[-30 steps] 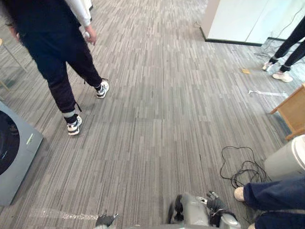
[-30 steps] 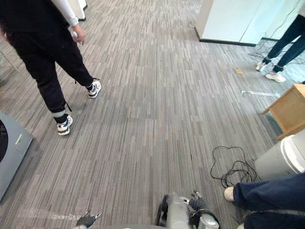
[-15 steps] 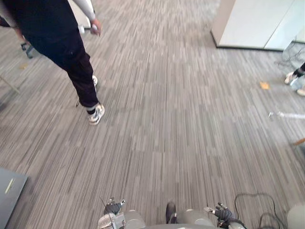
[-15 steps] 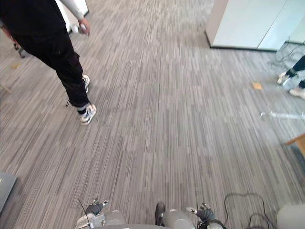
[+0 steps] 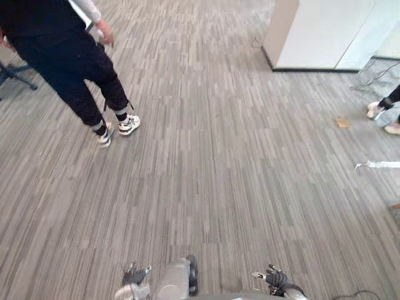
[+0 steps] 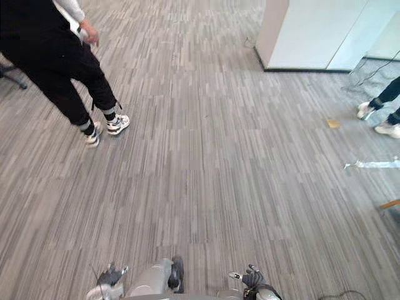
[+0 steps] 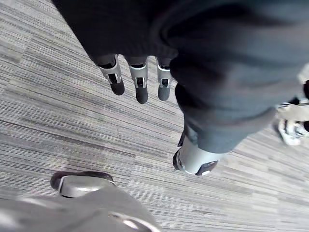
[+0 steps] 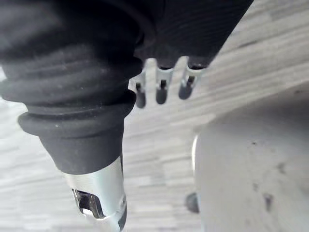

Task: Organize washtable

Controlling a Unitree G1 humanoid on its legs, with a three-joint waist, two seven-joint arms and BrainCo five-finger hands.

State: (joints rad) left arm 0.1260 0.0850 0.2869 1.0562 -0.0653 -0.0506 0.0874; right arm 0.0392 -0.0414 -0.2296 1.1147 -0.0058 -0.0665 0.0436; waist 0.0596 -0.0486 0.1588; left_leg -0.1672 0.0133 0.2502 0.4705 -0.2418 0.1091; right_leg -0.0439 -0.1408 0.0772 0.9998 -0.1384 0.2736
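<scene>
left hand (image 7: 140, 79): fingers straight, empty
right hand (image 8: 163, 88): fingers relaxed, empty
grey striped carpet floor (image 5: 219, 162): beneath both hands

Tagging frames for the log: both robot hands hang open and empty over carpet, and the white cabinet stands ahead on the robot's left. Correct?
One point is wrong: the white cabinet stands ahead on the robot's right, not its left, as the left eye view shows. The rest holds: the left robot hand and the right robot hand hang open and empty over the carpet.
</scene>
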